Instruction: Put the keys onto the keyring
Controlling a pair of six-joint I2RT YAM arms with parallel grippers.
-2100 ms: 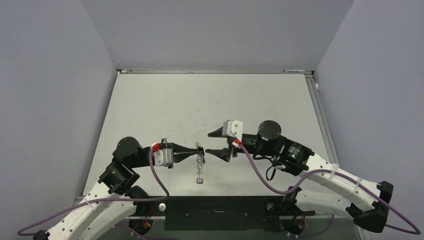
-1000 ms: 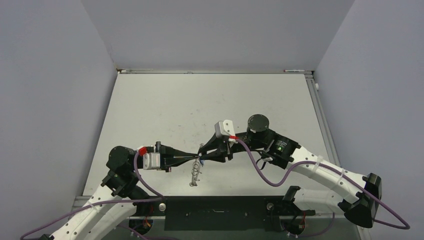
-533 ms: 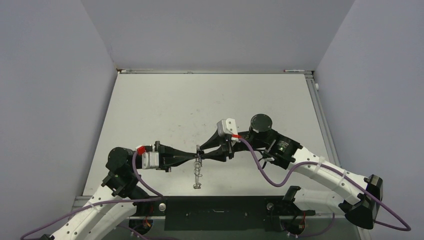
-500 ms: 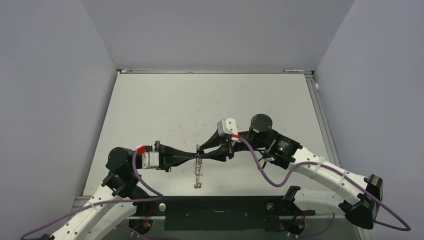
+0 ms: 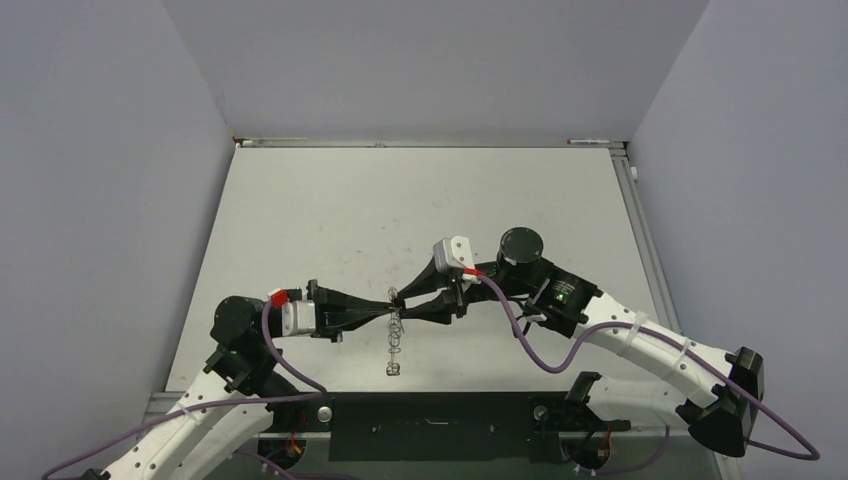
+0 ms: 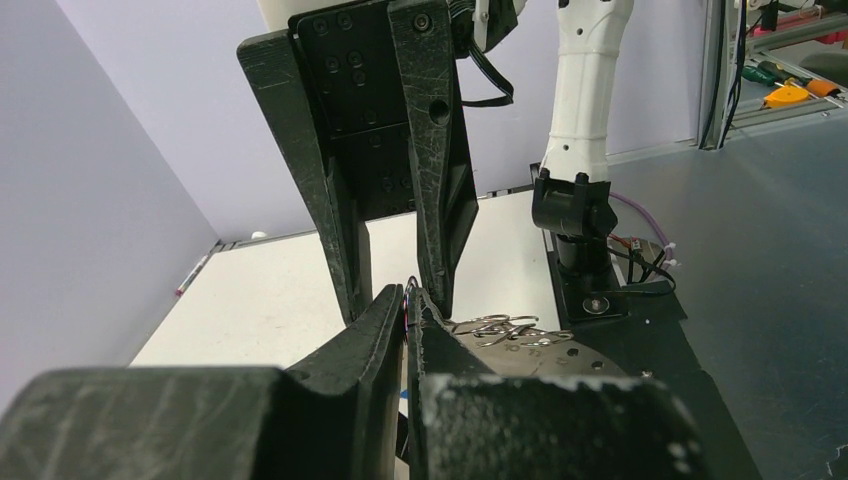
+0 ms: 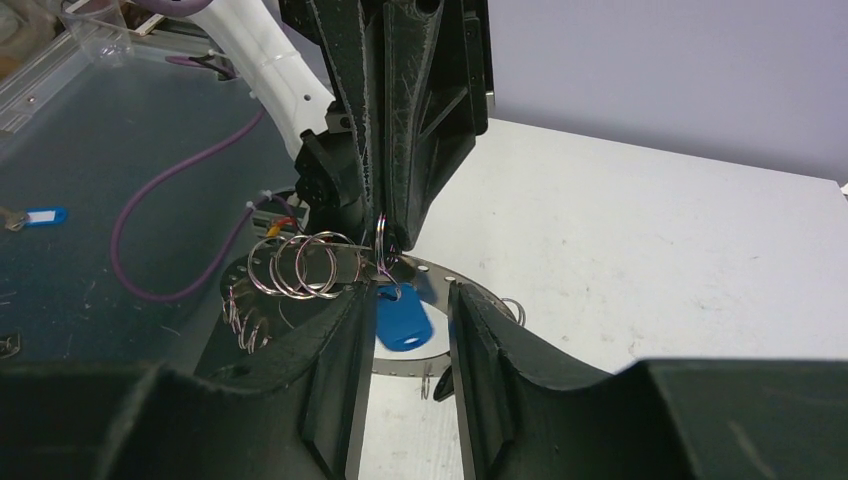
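The keyring [image 5: 396,342] hangs edge-on below my left gripper [image 5: 393,309], which is shut on one of its small wire loops. In the left wrist view my gripper [image 6: 407,298] pinches that loop, and the grey ring [image 6: 520,352] lies to its right. My right gripper [image 5: 402,299] is open and meets the left one tip to tip. In the right wrist view my right gripper [image 7: 408,295] straddles the blue key tag [image 7: 402,318], which hangs from the ring [image 7: 437,272] untouched. A small dark shape [image 7: 441,385] under the ring may be the black key head.
Both arms meet over the near middle of the white table [image 5: 420,200]. A black base plate [image 5: 430,425] runs along the near edge. Grey walls stand on three sides.
My right gripper has moved left and closed in on the left gripper's tip. The left arm drew back slightly. The hanging ring swung a little; in the last half second almost nothing moved.
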